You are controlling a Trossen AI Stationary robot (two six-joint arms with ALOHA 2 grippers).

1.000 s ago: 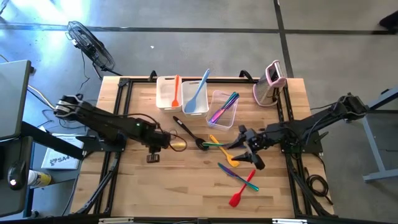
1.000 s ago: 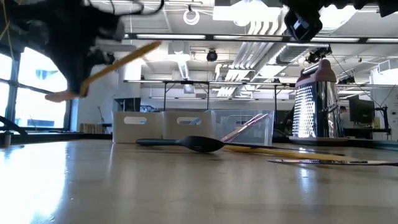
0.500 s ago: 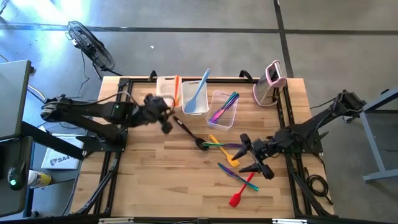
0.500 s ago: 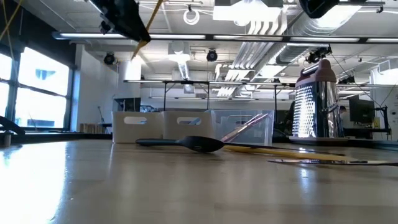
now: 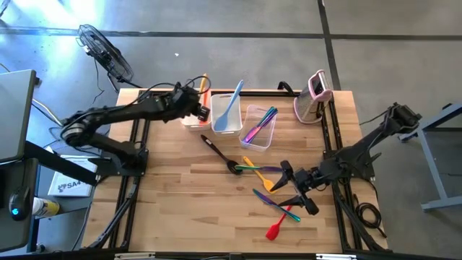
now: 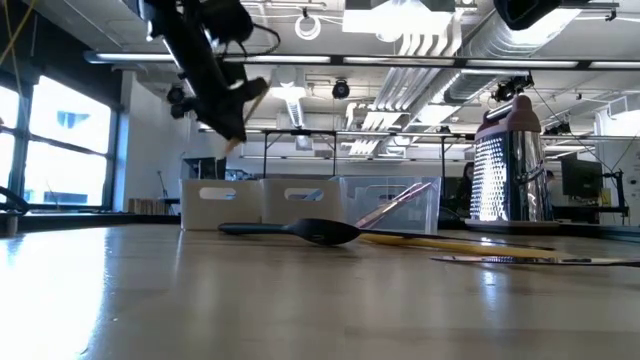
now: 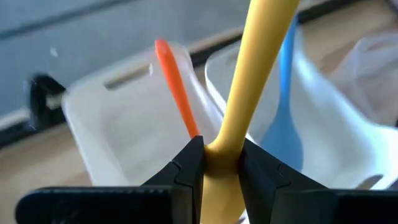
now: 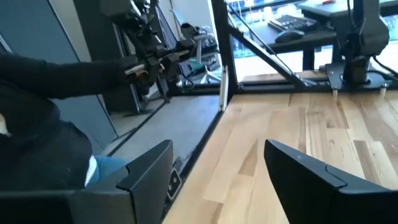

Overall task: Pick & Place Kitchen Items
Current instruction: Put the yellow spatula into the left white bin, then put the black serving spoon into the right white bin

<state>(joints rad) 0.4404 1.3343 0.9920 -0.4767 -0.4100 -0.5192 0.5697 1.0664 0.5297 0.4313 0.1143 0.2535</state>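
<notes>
Overhead, the left tool (image 5: 200, 108) hangs above the leftmost white tub (image 5: 189, 115) at the far edge of the bench (image 5: 180, 209), its fingers (image 7: 186, 165) clamped on the handle of a yellow utensil (image 7: 249, 81); the left wrist view shows the yellow shaft pinched between the two dark tips, with the tub and an orange spatula (image 7: 177, 93) standing in it right beneath. Beside that tub, a light blue spatula (image 5: 229, 108) leans in the middle tub (image 5: 225, 126), and purple and teal utensils (image 5: 258, 126) lie in the third clear tub (image 5: 268, 137). The step in hand appears to be the placing half of the job: the yellow piece is carried and poised over its container but not yet let go. The next move would call for lowering the handle into the tub clear of the orange spatula, then parting the fingers. Meanwhile the right tool (image 5: 296, 191) hovers with its fingers spread apart and holding nothing, high over the loose pieces still on the bench, among them a red spatula (image 5: 280, 224), a blue utensil (image 5: 271, 198) and a black slotted turner (image 5: 220, 153); a pick from that cluster looks to be its coming task.
</notes>
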